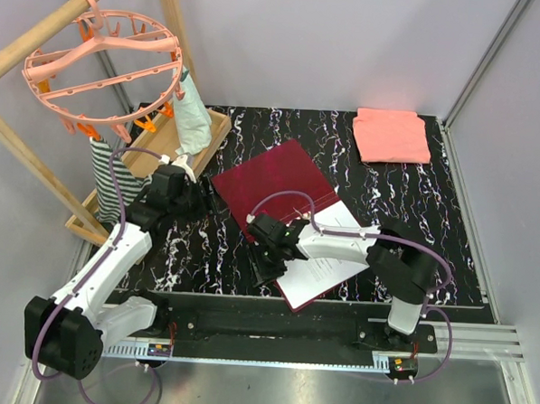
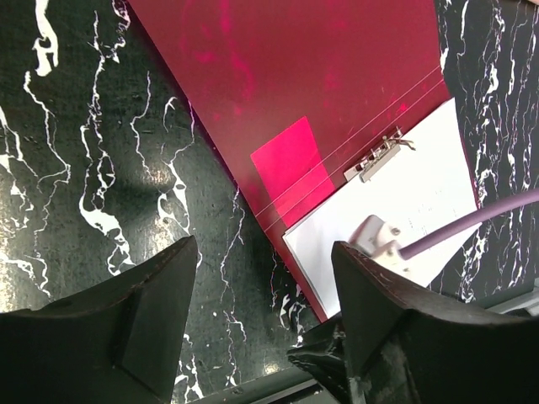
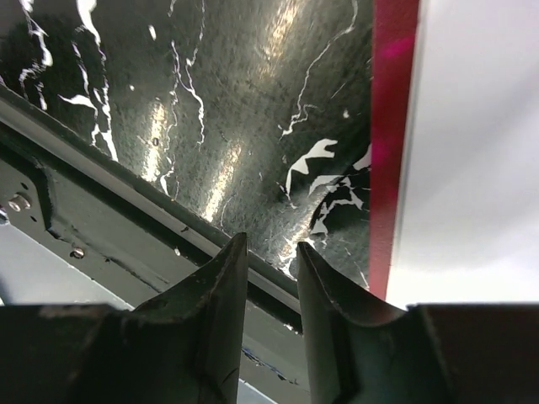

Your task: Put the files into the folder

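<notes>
Black, white-veined tabletop (image 1: pixel 449 239). At centre, one crimson folder (image 1: pixel 271 179), opened flat; one stack of files (image 1: pixel 325 270) on its 5 o'clock half. At its 9 o'clock, left gripper (image 2: pixel 263 252), spread wide, empty. At its 7 o'clock corner, right gripper (image 3: pixel 270 246), narrowly parted, pinching nothing. At 1 o'clock, one folded pink cloth (image 1: pixel 391 134).

My black white-veined table (image 1: pixel 431 238), crimson folder (image 1: pixel 271 179) lying open at centre frame, salmon-pink folded cloth (image 1: pixel 391 136) flat at upper right, wooden tray (image 1: pixel 217 131) at upper left.
</notes>
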You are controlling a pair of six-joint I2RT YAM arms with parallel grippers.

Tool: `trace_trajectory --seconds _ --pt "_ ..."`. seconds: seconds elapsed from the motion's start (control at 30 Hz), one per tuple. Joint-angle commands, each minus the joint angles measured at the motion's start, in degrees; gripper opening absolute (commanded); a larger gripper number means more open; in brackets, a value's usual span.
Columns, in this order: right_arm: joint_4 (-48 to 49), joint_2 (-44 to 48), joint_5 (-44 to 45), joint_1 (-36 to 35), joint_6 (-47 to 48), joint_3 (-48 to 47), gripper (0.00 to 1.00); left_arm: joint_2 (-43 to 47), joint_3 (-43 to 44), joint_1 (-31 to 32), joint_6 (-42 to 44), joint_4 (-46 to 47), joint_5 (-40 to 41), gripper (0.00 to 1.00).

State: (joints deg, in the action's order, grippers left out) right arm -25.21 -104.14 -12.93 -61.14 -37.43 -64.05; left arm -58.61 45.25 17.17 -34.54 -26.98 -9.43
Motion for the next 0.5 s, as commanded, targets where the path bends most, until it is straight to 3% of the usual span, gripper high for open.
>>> trace_trajectory --seconds 0.0,0.3,0.47 --pt "1.13 -1.51 1.41 -1.61 -2.64 -1.08 0.37 0.60 -1.31 -0.38 0.36 2.90 -1.91 0.68" --pt "-1.06 2.01 10.99 -1.08 -7.04 5.42 0.40 -0.01 -1.22 -0.47 1.23 3.60 -2.70 0.69" --pt "-1.07 6.04 12.22 2.60 -9.24 12.79 0.41 -1.15 -0.61 -0.47 1.32 4.48 -3.75 0.69"
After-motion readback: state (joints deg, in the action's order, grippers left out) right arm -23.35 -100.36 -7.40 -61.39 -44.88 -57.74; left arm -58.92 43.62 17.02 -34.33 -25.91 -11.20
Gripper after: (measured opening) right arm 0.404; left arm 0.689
